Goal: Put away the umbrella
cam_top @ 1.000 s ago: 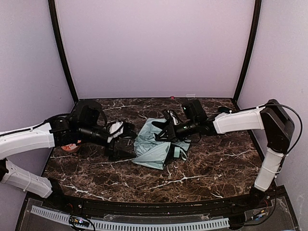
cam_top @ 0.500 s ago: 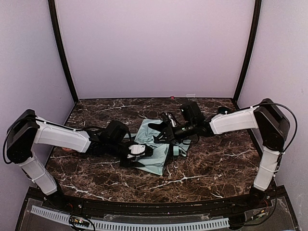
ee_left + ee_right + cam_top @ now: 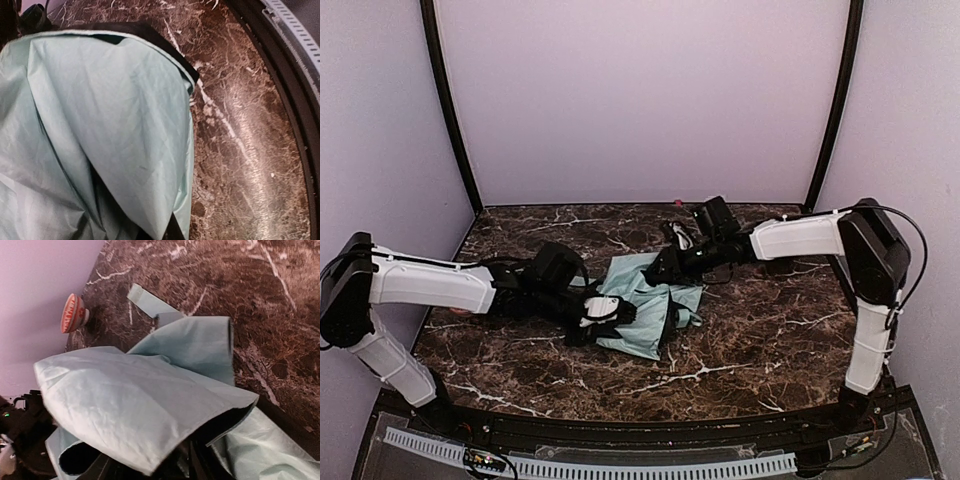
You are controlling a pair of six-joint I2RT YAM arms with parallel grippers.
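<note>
The umbrella [image 3: 648, 300] lies collapsed in the middle of the marble table, its pale mint fabric spread in loose folds with the black lining showing at the edges. My left gripper [image 3: 606, 312] lies low at the fabric's left edge and is shut on it. In the left wrist view the folds of the umbrella [image 3: 100, 125] gather toward the bottom, and my fingertips show there. My right gripper [image 3: 667, 266] sits at the far edge, open. A flap of the umbrella [image 3: 130, 400] drapes over the jaws. Its strap [image 3: 147, 302] lies flat on the table.
A small red-and-white bowl [image 3: 74, 313] stands by the left wall, behind my left arm. A tiny red object [image 3: 677, 202] sits at the foot of the back wall. The table's raised black front rim [image 3: 295, 110] runs close to the umbrella's near side.
My left arm swung in low to the umbrella's left edge and its gripper shut there. My right gripper opened and shifted only a little, and the fabric kept much the same shape.
</note>
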